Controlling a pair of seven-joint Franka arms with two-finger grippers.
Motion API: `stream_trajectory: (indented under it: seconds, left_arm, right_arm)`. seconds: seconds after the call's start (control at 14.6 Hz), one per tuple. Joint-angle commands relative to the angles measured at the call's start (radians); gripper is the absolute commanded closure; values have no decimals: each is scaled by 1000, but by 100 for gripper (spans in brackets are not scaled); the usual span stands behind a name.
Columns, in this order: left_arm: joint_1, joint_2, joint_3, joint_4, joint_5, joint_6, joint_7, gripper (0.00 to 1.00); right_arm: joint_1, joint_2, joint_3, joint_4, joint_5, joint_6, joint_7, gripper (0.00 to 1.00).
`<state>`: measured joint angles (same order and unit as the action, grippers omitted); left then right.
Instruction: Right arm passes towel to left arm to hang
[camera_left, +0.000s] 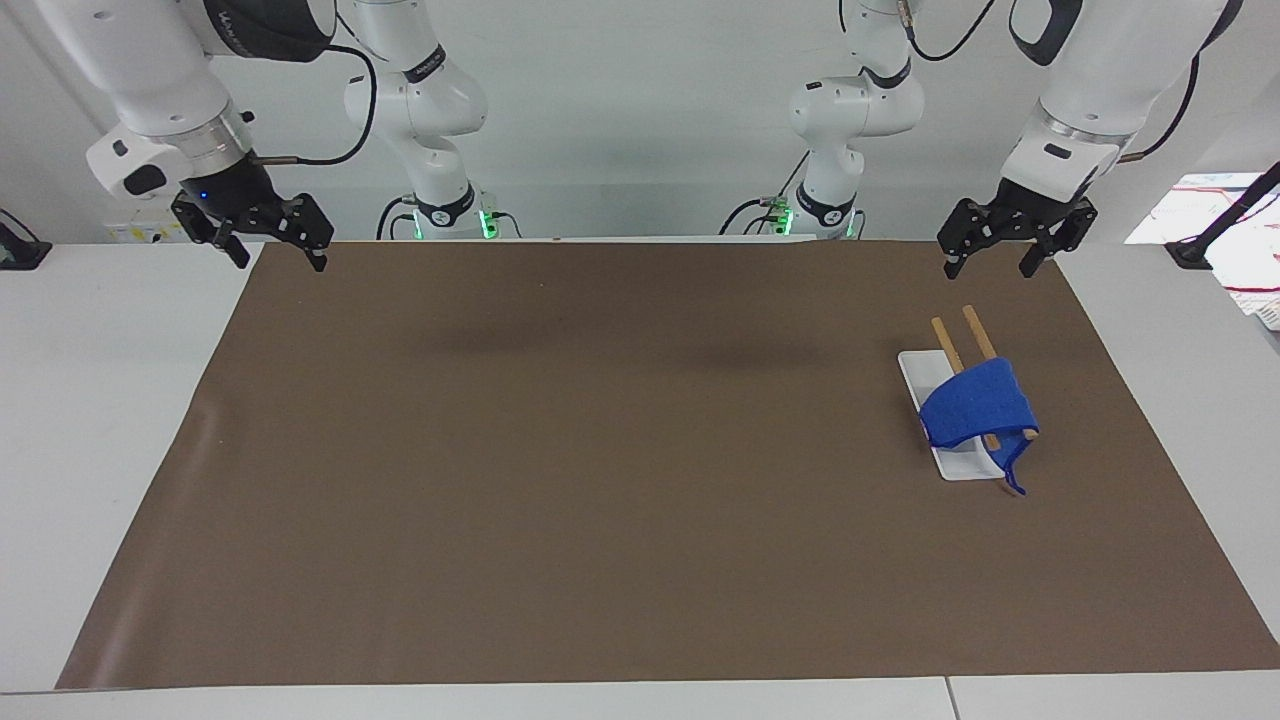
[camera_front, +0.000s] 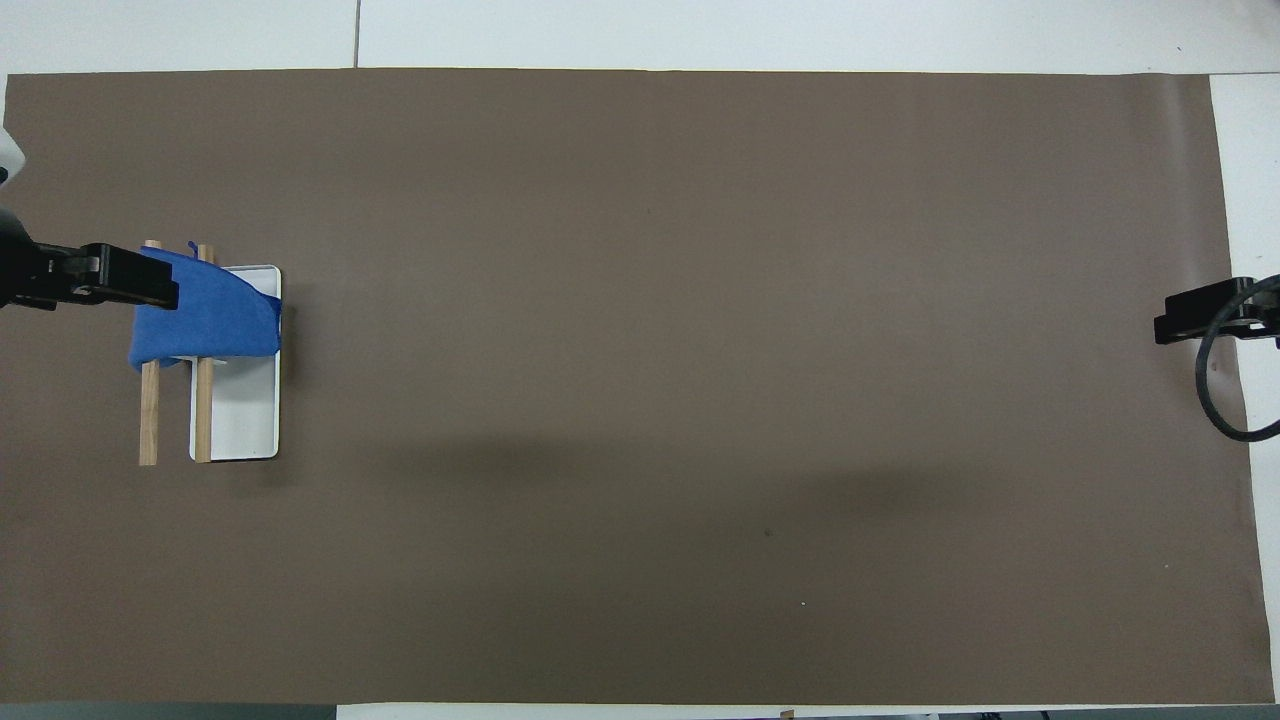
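Towel (camera_left: 975, 410), blue, draped over two wooden rails (camera_front: 149, 420) above a white tray (camera_left: 920, 375) at the left arm's end of the table (camera_left: 600, 480), below the left tool (camera_left: 998, 262). Left tool raised clear, fingers apart, empty. Right tool (camera_left: 272, 250) waiting over the mat's end edge, well apart from the towel, fingers apart, empty.

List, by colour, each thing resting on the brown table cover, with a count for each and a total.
Blue cloth towel: 1
White rectangular tray: 1
Tan wooden rails: 2
Total: 4
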<state>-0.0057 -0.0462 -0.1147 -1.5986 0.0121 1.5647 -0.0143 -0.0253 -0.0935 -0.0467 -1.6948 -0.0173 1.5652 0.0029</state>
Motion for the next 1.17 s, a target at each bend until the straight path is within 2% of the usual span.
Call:
stream_trajectory:
  seconds: [0.0, 0.34, 0.76, 1.1]
  left_arm:
    - [0, -44, 7, -42, -12, -40, 39, 0]
    - [-5, -53, 7, -67, -11, 1, 54, 0]
    - [-7, -34, 7, -12, -3, -35, 68, 0]
    - [-8, -32, 6, -15, -11, -37, 69, 0]
  right_arm:
    - [-13, -20, 4, -20, 11, -1, -21, 0]
    - [-13, -20, 4, -20, 11, -1, -21, 0]
    - [-13, -20, 4, -20, 11, -1, -21, 0]
    - [-13, -20, 4, -20, 11, -1, -21, 0]
